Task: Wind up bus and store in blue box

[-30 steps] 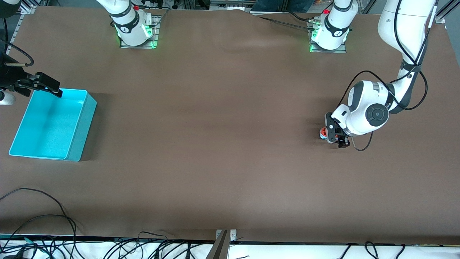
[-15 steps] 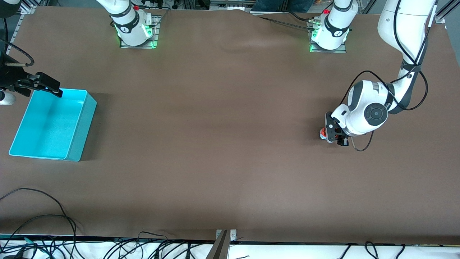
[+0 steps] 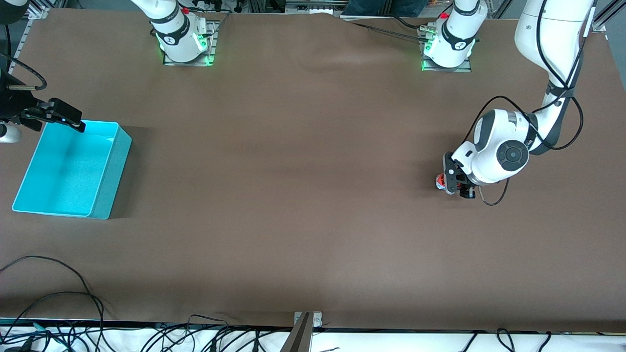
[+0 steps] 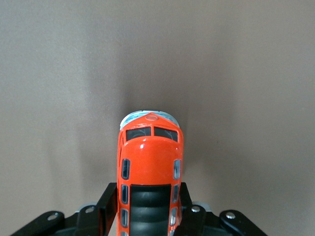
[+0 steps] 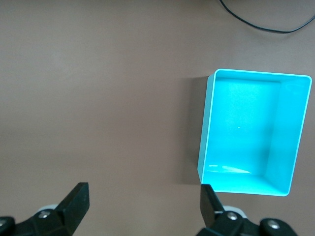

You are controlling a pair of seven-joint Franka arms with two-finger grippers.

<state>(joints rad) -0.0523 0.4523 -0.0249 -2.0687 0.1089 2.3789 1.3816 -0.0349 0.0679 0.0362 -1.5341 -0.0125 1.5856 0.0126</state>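
Left tool (image 3: 458, 186) now pinching orange-red, dark-roofed bus (image 4: 149, 164) — right tool (image 5: 142, 206) spread, waiting.

No text, label, brand, number or sign can be read anywhere.

I count one tiny orange-red toy bus with a dark roof panel (image 4: 149, 169), and one bright cyan rectangular plastic box with low walls (image 3: 120, 155). I see two white robot arms on my screen, each with one black two-finger gripper: the left gripper (image 3: 457, 185) and the right gripper (image 3: 51, 115) (so two grippers in all). There is one brown table (image 3: 293, 205) under everything.
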